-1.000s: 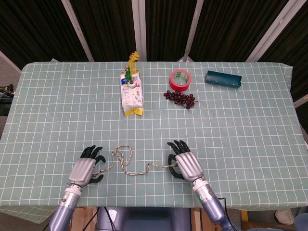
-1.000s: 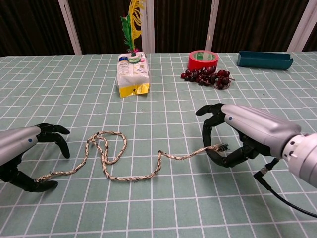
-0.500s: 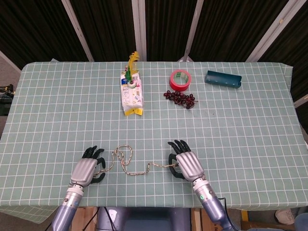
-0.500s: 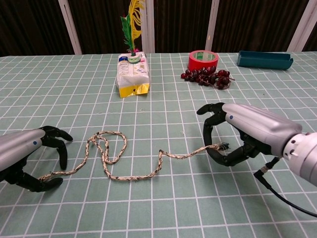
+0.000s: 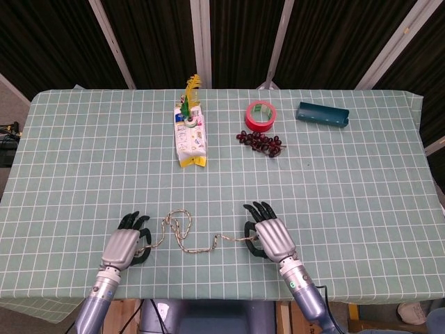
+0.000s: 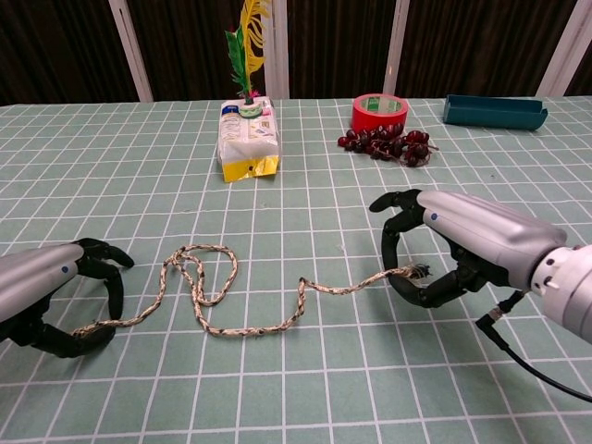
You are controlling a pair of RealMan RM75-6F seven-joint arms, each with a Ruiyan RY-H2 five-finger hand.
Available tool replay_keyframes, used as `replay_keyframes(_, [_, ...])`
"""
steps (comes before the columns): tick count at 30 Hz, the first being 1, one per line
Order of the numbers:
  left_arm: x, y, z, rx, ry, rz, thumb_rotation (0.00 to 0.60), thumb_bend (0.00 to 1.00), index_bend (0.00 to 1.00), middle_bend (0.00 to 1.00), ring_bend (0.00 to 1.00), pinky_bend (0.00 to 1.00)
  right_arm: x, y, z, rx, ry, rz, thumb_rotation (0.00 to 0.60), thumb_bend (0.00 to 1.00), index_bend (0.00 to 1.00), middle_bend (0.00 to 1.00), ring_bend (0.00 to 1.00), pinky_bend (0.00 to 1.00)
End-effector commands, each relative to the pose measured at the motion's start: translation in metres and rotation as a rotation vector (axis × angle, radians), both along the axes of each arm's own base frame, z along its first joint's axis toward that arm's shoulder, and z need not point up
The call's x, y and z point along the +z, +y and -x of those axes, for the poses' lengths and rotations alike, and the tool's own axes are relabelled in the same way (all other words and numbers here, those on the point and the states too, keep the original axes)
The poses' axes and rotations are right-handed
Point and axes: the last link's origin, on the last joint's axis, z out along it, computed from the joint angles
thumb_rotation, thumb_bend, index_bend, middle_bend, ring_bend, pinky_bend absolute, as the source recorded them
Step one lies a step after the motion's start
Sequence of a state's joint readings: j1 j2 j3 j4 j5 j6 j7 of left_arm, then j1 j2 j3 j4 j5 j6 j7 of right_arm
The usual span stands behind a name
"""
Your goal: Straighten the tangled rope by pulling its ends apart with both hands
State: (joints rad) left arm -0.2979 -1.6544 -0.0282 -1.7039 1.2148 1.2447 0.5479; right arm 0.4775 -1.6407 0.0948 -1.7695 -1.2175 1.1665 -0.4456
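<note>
A beige braided rope (image 6: 248,327) lies on the green checked cloth near the front edge, folded into a narrow loop (image 5: 178,224) left of its middle. My left hand (image 6: 42,282) sits over the rope's left end, fingers curled down onto it against the thumb. My right hand (image 6: 462,242) arches over the frayed right end (image 6: 416,271), pinching it between a fingertip and the thumb just above the cloth. In the head view the left hand (image 5: 125,245) and right hand (image 5: 270,236) flank the rope. Between them the rope is slack and wavy.
At the back stand a white and yellow packet (image 5: 190,142) with feathers on top of it, a red tape roll (image 5: 260,115), a bunch of dark grapes (image 5: 261,142) and a teal box (image 5: 322,115). The table's front edge (image 5: 208,299) runs close behind both wrists.
The left hand's fingers have curled in closer over the rope's left end. The right hand has shifted slightly right, drawing its end with it.
</note>
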Motion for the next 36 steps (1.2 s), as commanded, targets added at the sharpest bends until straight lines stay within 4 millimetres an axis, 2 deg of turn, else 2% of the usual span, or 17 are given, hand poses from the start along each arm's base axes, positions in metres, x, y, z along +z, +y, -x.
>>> replay_keyframes(1, [-0.0006, 0.0001, -0.0009, -0.002, -0.004, -0.001, 0.600, 0.40, 0.55, 0.16, 0.00, 0.00, -0.0003, 0.0002, 0.0005, -0.001, 0.001, -0.001, 0.600, 0.50, 0.64, 0.14, 0.00, 0.00])
replay_keyframes(15, [-0.0032, -0.0001, -0.0040, -0.011, -0.009, -0.002, 0.600, 0.41, 0.54, 0.16, 0.00, 0.00, 0.0007, -0.0004, 0.0015, -0.006, 0.005, 0.001, 0.600, 0.50, 0.64, 0.14, 0.00, 0.00])
replay_keyframes(36, [-0.0006, 0.0020, -0.0038, -0.017, -0.001, -0.016, 0.600, 0.56, 0.61, 0.18, 0.00, 0.00, 0.0050, -0.0011, 0.0058, -0.018, 0.006, 0.008, 0.600, 0.50, 0.64, 0.14, 0.00, 0.00])
